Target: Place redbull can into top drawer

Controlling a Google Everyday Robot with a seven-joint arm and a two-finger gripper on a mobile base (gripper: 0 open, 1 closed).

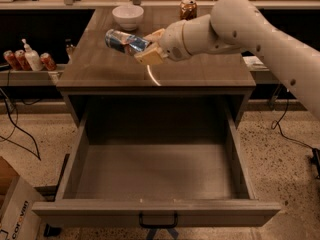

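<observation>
Countertop [210, 70], jaws over it clasping redbull can [121, 41]

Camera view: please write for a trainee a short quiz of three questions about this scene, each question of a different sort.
1. True or false: the tool holds the redbull can above the table.
2. Choose one. The drawer is: A) shut; B) open with nothing in it; C) open and full of cans.
3. Fill in: the white thing at the far side of the table, beyond the redbull can, is a ____.

Key: 1 true; 2 B; 3 bowl.
</observation>
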